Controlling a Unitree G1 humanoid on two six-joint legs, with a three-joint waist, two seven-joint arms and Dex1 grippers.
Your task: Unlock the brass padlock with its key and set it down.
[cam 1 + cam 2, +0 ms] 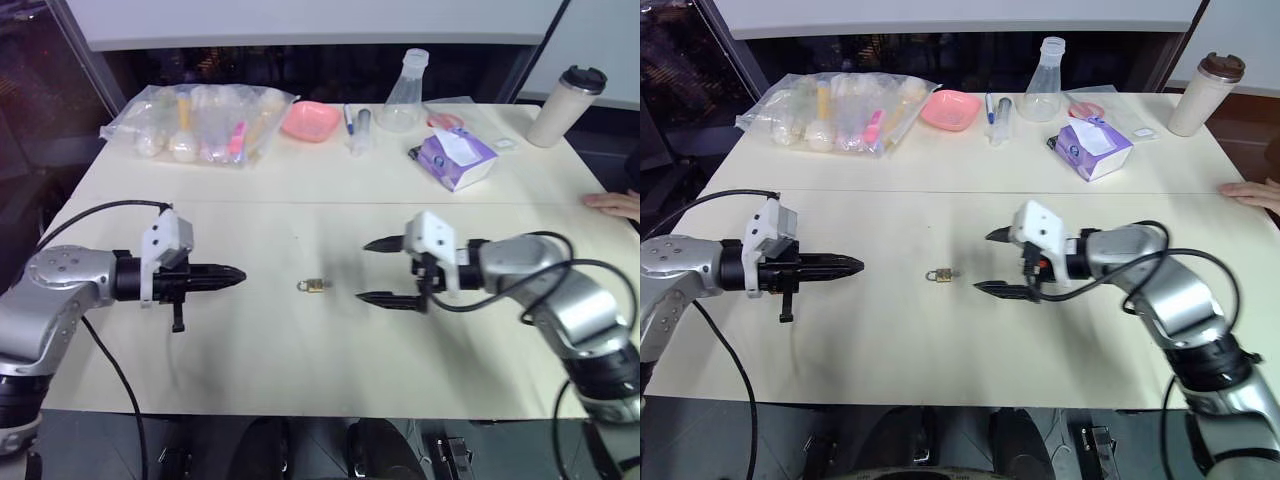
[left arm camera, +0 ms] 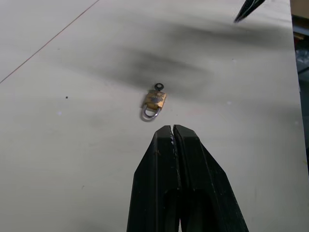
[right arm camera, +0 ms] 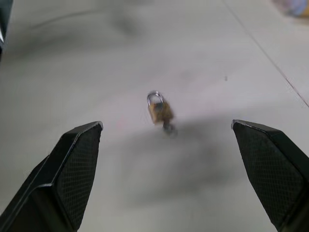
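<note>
L arm reaches in from the left side, forearm roughly level over the table (image 1: 300, 380), its tool (image 1: 236, 277) pointing right toward the centre w/ a slight downward tilt; the two black fingers (image 2: 164, 159) are pressed together, nothing between them. R arm comes in from the right, elbow bent, forearm angled inward, its tool (image 1: 372, 271) pointing left & a bit down; fingers spread wide apart, empty, one tip above the other in the head views. The brass padlock (image 1: 314, 286) lies flat on the table between the two tools, touching neither, a little nearer the R tool's tips. Shackle closed as far as can be seen; the key (image 2: 159, 87) sticks out of the body's base, opposite the shackle. At the table's far side: clear bag of items (image 1: 200, 125), pink bowl (image 1: 309, 121), flask (image 1: 404, 95), purple tissue pack (image 1: 455, 158), tumbler w/ dark lid (image 1: 565, 105). A person's hand (image 1: 615, 203) rests on the right edge. No writing or labels legible anywhere.
</note>
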